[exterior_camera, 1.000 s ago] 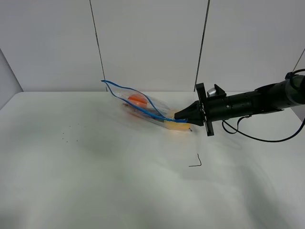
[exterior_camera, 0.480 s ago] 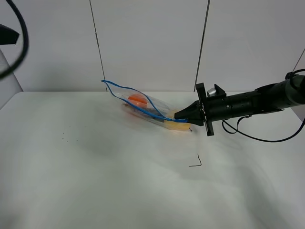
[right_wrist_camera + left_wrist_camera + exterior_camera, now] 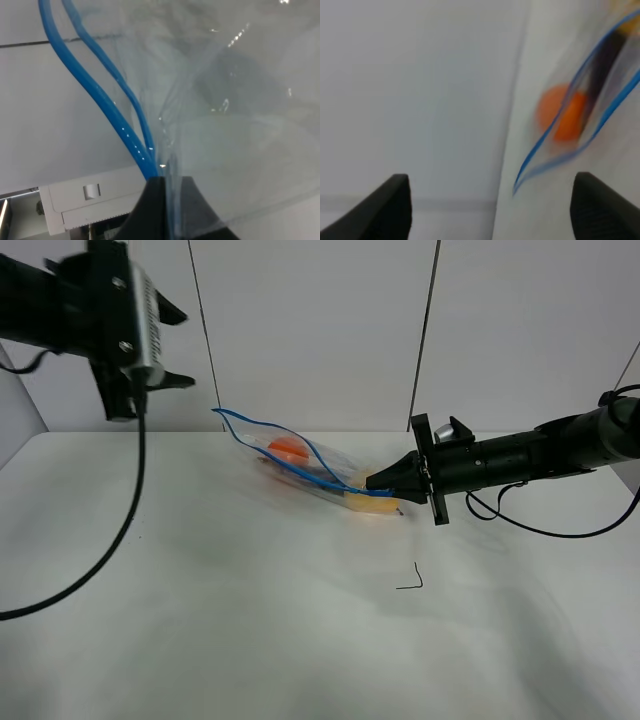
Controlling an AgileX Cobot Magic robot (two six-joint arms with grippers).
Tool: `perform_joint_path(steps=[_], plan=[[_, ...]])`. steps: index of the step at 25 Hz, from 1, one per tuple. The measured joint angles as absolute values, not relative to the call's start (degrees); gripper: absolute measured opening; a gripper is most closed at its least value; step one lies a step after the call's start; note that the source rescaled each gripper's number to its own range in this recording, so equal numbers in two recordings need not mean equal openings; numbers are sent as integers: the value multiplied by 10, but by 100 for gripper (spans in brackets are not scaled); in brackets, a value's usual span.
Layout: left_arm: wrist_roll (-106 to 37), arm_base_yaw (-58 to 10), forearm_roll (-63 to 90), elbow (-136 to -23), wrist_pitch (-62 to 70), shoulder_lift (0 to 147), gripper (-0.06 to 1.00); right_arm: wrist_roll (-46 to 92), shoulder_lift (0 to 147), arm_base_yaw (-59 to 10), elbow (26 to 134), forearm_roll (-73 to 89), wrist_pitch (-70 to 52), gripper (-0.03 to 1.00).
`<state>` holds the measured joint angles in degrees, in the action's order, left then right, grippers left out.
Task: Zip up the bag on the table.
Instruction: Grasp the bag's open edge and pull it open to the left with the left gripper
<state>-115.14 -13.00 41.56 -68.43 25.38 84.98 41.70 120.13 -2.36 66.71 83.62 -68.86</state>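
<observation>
on the table (image 3: 250, 640), right jaws clamp the bag (image 3: 300, 466) by its blue zipper (image 3: 100, 96); left jaws hang spread wide.

Blurry bag (image 3: 586, 118), left wrist view

Bag (image 3: 310, 470) lies on table (image 3: 250, 630) toward its 12 o'clock edge, right gripper (image 3: 375, 481) touching the bag's 4 o'clock end, left gripper (image 3: 178, 348) aloft, well apart at 10 o'clock, corner mark (image 3: 411, 579) at 5 o'clock.
</observation>
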Motion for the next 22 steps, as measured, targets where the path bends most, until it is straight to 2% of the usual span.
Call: perform_joint_path(steps=[10, 16, 22], plan=[[-1166, -306, 441, -684, 200, 963, 91, 416, 1201, -24, 667, 836, -689, 0], [-1146, -380, 442, -620, 75, 969, 91, 415, 1201, -24, 667, 837, -689, 0], [-1126, -425, 442, -588, -48, 998, 91, 415, 1201, -24, 667, 837, -689, 0]])
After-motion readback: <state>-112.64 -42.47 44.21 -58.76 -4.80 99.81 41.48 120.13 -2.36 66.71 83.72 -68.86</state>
